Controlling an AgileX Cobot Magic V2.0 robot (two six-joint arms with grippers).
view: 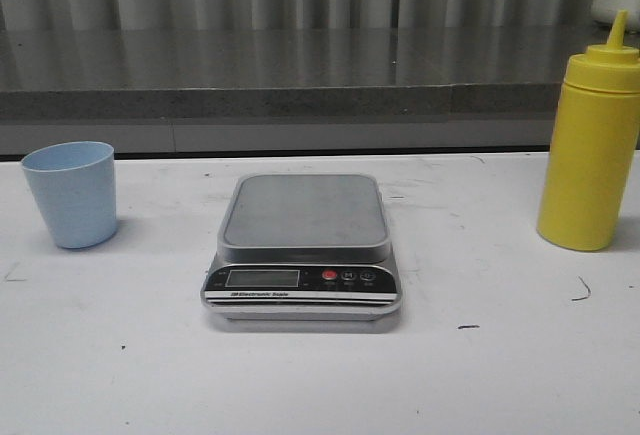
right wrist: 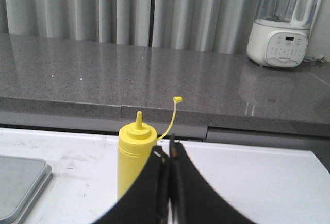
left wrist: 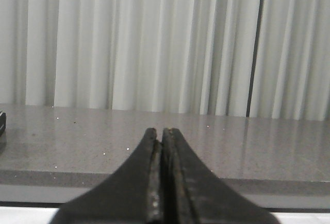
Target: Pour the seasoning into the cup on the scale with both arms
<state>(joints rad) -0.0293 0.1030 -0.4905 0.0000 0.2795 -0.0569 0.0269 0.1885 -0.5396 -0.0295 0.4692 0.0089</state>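
**Not started: cup off the scale, both grippers closed and empty**

Scale (view: 303,250) sits nearest, centre of the white table (view: 320,385), front panel facing the robot. Platform is bare, display looks blank.

Cup (view: 70,194) stands upright at far left, slightly farther back than the scale and well apart from it. Not on the platform yet.

Seasoning bottle (view: 591,145) stands upright at far right, also well apart from the scale. Right wrist view shows its nozzle uncapped, the tethered cap (right wrist: 178,99) hanging out to one side.

Neither arm shows in the front view. Left gripper (left wrist: 161,136): fingers pressed together, nothing between them, looking over the grey counter (left wrist: 165,152) at the curtain (left wrist: 154,38). Right gripper (right wrist: 167,154): fingers also together, empty, high above the table and well short of the bottle, which is left of the fingers' line. A white blender (right wrist: 284,23) stands farthest back on the counter.

Judgement: nothing done yet. Left to do: open both grippers, left takes the cup onto the scale platform, right grips the bottle, carries it over and tips it into the cup.
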